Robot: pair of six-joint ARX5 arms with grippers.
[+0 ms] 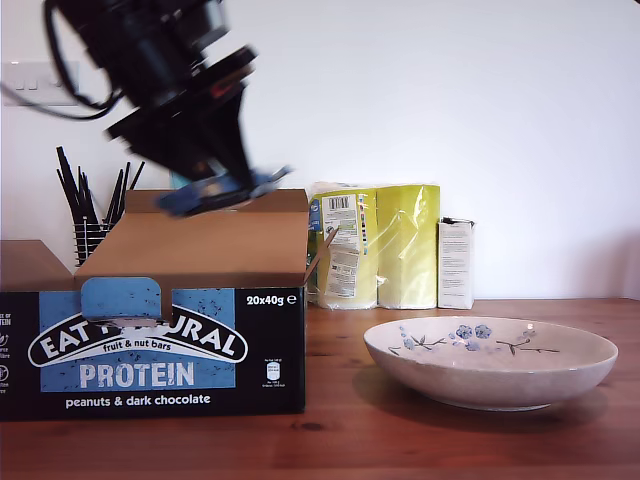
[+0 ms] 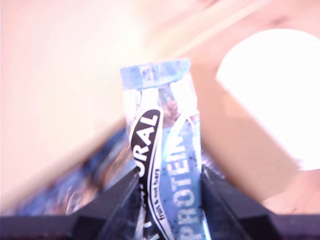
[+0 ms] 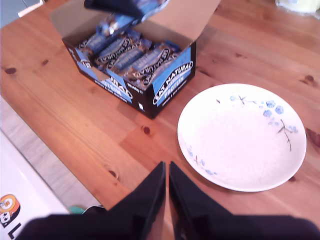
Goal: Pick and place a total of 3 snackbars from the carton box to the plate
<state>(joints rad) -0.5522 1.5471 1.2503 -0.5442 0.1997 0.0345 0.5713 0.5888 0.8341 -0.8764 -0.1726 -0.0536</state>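
There it is: my first gripper is clamped on a snackbar, jaws pressing both sides of the wrapper. The wrapper is pale blue with a black band and white "URAL" and "PROTEIN" lettering, its crimped end poking out past the fingertips. In the exterior view the bar hangs above the open carton box at that view's left, too blurred for me to judge its tilt. More snackbars lie packed side by side in the box. The plate, cream with blue flowers and dark twigs, sits on the wooden table near the box, at the exterior view's right. My second gripper hovers over the table, jaws pressed together.
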